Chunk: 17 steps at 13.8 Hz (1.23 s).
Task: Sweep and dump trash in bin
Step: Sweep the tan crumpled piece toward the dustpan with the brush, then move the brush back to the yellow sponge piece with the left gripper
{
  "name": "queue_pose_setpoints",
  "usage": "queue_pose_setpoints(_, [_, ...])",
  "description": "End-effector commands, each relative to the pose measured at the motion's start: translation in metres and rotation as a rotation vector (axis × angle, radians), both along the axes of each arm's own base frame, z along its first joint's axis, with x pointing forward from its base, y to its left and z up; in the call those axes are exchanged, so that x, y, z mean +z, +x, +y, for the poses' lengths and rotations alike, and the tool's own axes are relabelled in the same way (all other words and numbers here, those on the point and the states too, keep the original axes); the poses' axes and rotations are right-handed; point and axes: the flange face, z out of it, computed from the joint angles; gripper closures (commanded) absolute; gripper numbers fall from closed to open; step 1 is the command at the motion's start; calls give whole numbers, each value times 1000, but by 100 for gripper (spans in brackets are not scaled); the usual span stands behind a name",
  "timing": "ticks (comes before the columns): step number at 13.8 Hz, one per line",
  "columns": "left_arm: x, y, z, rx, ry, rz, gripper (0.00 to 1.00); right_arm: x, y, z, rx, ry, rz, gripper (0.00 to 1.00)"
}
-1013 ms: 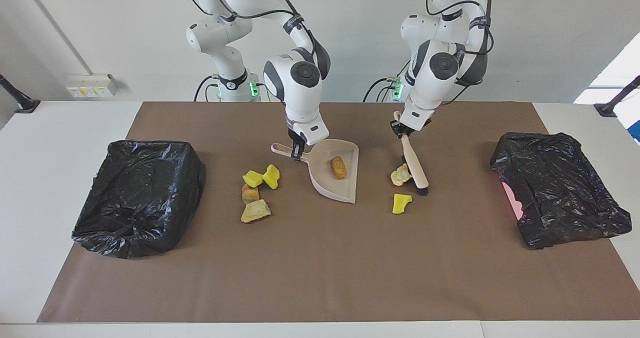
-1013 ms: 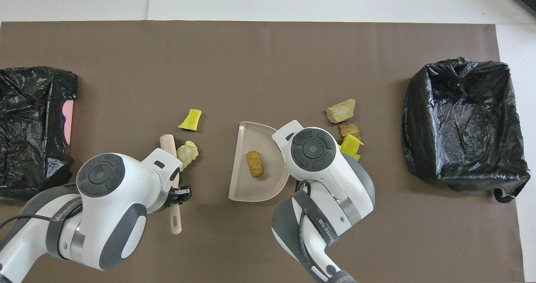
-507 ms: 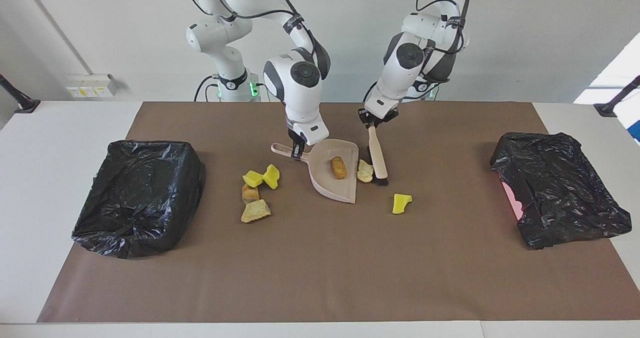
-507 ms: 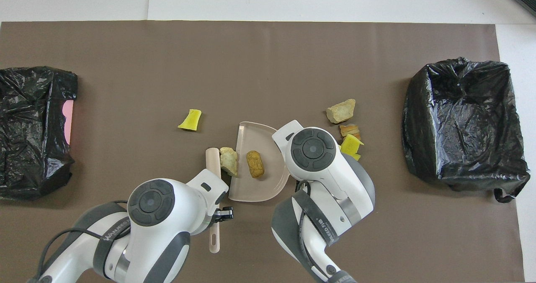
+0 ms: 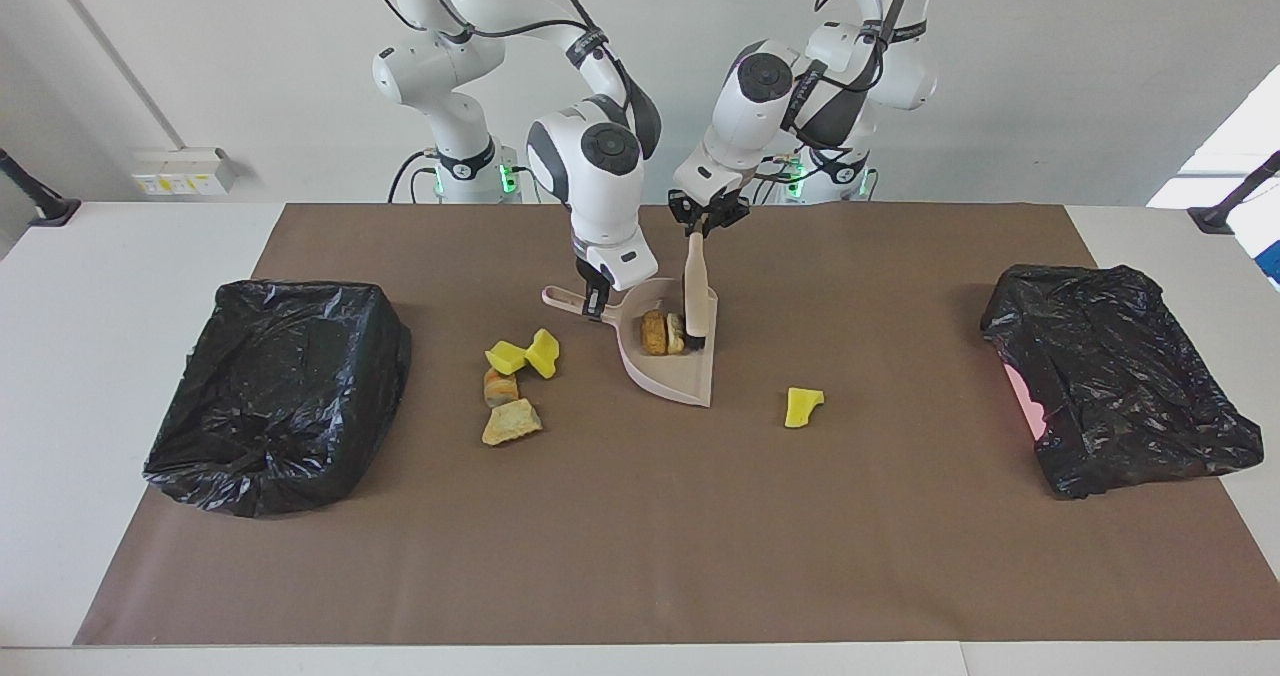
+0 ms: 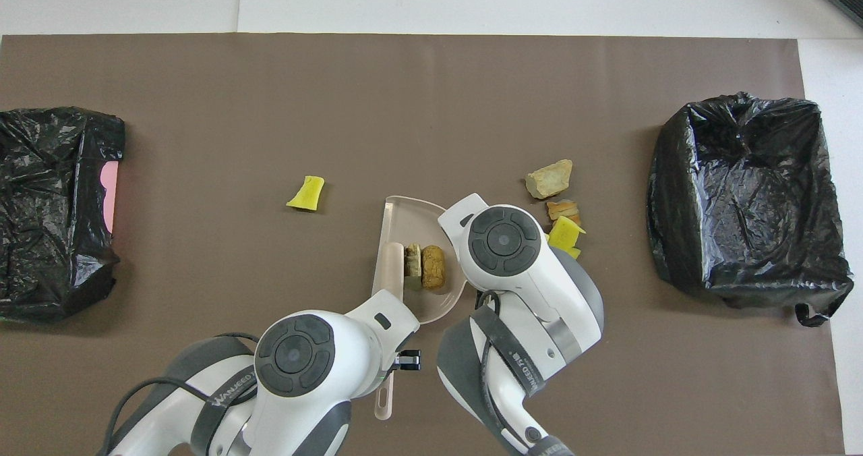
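Facing view: the left tool (image 5: 706,224), clenched on the brush (image 5: 695,301), has carried it from beside the dustpan (image 5: 680,376) to inside it, pushing a pale lump (image 5: 676,332) against the tan lump (image 5: 654,332) already there, while the right tool (image 5: 594,302) stays clamped on the dustpan handle. Overhead view: both lumps (image 6: 426,266) now sit in the dustpan (image 6: 404,213) with the brush (image 6: 391,270) touching them; one yellow piece (image 6: 307,193) lies toward the left arm's end of the desk, four more pieces (image 6: 558,203) beside the right arm. By my reading two of seven are collected, neither bin (image 6: 745,196) fed yet.

The left gripper (image 5: 706,224) has swept its brush (image 5: 695,296) and a pale lump (image 5: 676,333) into the dustpan (image 5: 690,381)
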Motion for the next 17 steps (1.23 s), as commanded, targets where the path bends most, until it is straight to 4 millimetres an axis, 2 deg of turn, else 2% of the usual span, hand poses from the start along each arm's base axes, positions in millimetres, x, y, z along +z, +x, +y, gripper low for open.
queue_pose_setpoints(1, [4, 26, 20, 39, 2, 13, 100, -2, -1, 1, -7, -11, -23, 100])
queue_pose_setpoints(2, [5, 39, 38, 38, 48, -6, 100, -2, -1, 1, -7, -11, -23, 100])
queue_pose_setpoints(4, [5, 48, 59, -25, 155, -38, 100, -2, -1, 1, -10, -11, -23, 100])
queue_pose_setpoints(6, [12, 75, 86, -30, 149, -62, 100, -2, -1, 1, -25, -12, -24, 100])
queue_pose_setpoints(8, [15, 110, 115, -136, 152, -101, 100, -2, -1, 1, -27, -12, -24, 100])
queue_pose_setpoints(10, [21, 141, 135, -234, 172, -140, 100, -2, -1, 1, -27, -12, -24, 100])
queue_pose_setpoints(14, [-2, 189, 176, -393, 251, -181, 100, -2, -1, 1, -27, -13, -23, 100])
queue_pose_setpoints(15, [-6, 197, 183, -423, 264, -193, 100, -2, -1, 1, -27, -13, -23, 100])
queue_pose_setpoints(17, [-11, 196, 191, -478, 273, -186, 100, -2, -1, 1, -28, -12, -25, 100])
